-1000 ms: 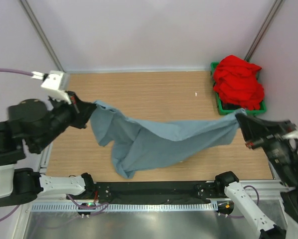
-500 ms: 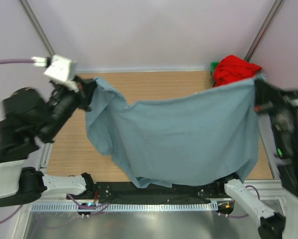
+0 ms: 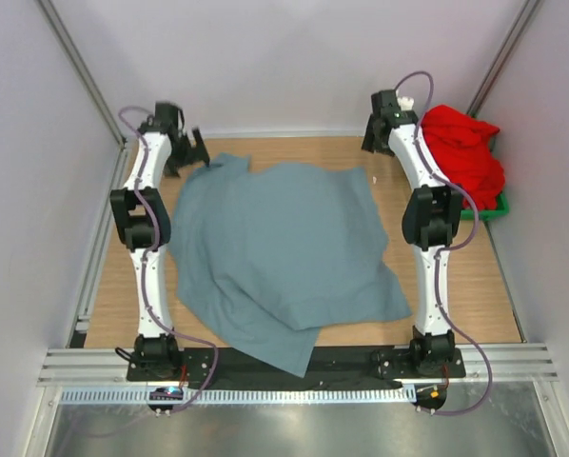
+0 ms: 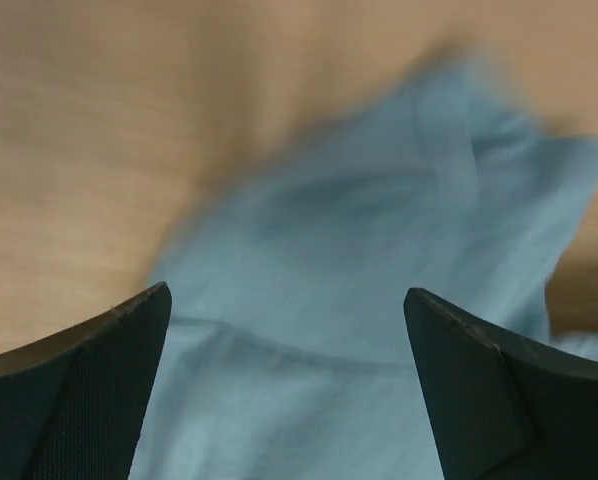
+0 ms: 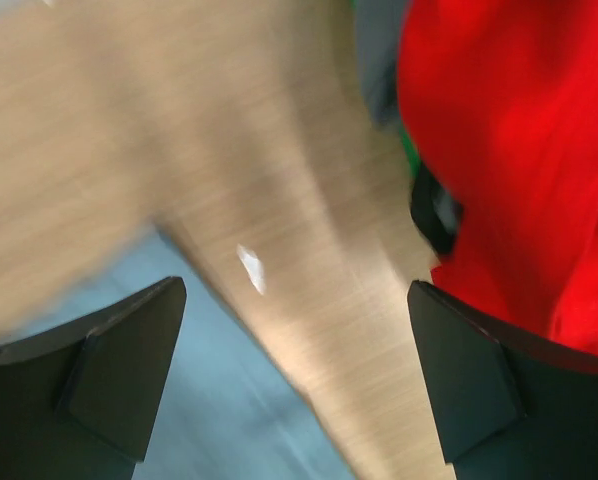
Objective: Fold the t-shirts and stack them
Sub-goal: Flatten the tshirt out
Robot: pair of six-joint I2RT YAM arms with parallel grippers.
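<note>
Overhead — dusty grey-blue cloth t-shirt (image 3: pixel 284 248): lay spread and rumpled on the wooden table (image 3: pixel 456 305), between both arms.
Bright red cloth t-shirt (image 3: pixel 461 152): heaped in the green bin (image 3: pixel 494 205), far right corner.
Left gripper (image 4: pixel 284 295): fingers parted, holding nothing — above the grey-blue shirt's far left edge.
Right gripper (image 5: pixel 297 288): fingers parted, holding nothing, over bare wood beside the bin.

I read a plain dusty grey-blue t-shirt (image 3: pixel 284 248), a plain bright red t-shirt (image 3: pixel 461 152), a green bin (image 3: pixel 495 203), a light wood-grain table (image 3: pixel 467 286) and black fingers (image 4: pixel 69 390).
</note>
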